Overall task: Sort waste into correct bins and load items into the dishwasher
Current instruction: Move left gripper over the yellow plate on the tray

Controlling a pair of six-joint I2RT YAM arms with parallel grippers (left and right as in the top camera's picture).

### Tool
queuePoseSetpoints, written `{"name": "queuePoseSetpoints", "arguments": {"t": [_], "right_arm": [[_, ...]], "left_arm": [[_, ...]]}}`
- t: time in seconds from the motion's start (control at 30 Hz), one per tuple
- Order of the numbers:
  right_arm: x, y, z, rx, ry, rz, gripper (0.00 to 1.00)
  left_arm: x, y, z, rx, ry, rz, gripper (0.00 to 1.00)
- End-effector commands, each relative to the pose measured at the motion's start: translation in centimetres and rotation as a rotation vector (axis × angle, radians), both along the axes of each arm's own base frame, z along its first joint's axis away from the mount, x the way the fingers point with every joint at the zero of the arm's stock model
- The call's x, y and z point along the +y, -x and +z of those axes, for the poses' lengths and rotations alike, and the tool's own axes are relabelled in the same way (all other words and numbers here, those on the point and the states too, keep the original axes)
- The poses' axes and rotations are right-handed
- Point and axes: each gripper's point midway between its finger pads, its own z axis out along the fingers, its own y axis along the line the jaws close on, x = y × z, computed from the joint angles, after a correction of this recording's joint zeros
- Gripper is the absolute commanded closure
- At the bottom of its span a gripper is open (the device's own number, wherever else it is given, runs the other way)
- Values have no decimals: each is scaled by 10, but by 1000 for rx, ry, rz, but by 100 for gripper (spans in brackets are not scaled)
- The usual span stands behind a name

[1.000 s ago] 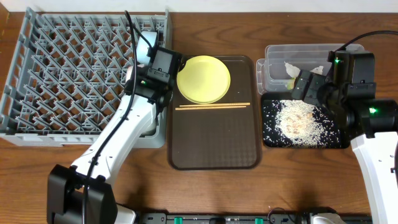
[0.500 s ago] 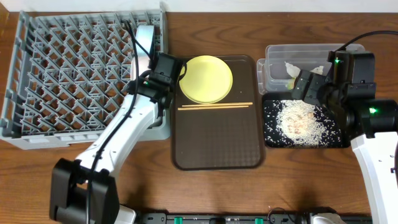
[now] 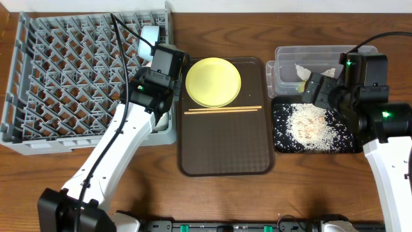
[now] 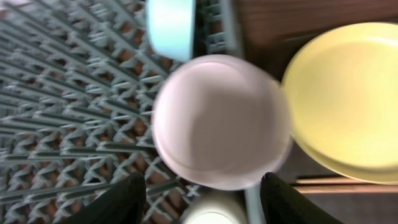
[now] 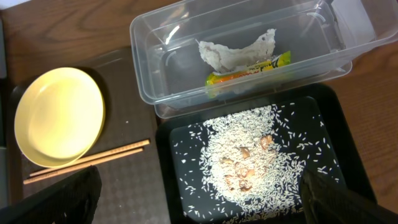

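Currently left tool (image 4: 202,180) is partly open, around the white bowl (image 4: 221,121) at the right edge of the rack (image 3: 64,77) beside the blue bowl (image 4: 171,28), likely for slotting; right tool (image 5: 199,177) gapes empty over the black tray (image 5: 329,124); plate (image 3: 213,82) not yet loaded.

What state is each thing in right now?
Yellow plate: empty, on brown tray.
Chopsticks: lying on the tray.
Tissue: in clear tub.
Wrapper: in the tub.
Rice: heaped on black tray.
Blue bowl: in dish rack.
White bowl: at the rack's edge.
Left end effector: partly open.
Right end effector: open, empty.
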Motion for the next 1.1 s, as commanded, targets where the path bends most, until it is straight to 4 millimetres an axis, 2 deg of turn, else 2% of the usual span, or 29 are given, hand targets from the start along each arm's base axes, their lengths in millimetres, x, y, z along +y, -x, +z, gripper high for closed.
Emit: {"name": "queuePoseSetpoints", "arguments": {"t": [0.0, 0.17, 0.3, 0.57, 0.73, 1.07], "right_arm": [[-5, 0, 1, -1, 1, -25, 1], [-5, 0, 1, -1, 2, -25, 1], [-5, 0, 1, -1, 1, -25, 1], [-5, 0, 1, -1, 2, -25, 1], [-5, 0, 1, -1, 2, -25, 1], [-5, 0, 1, -1, 2, -25, 1]], "left_arm": [[-14, 1, -9, 38, 89, -16, 40], [-14, 6, -25, 77, 102, 21, 41], [-20, 4, -30, 85, 92, -5, 44], [-43, -2, -39, 66, -31, -103, 44], [-67, -8, -43, 36, -75, -185, 44], [-75, -23, -101, 114, -200, -252, 44]]}}
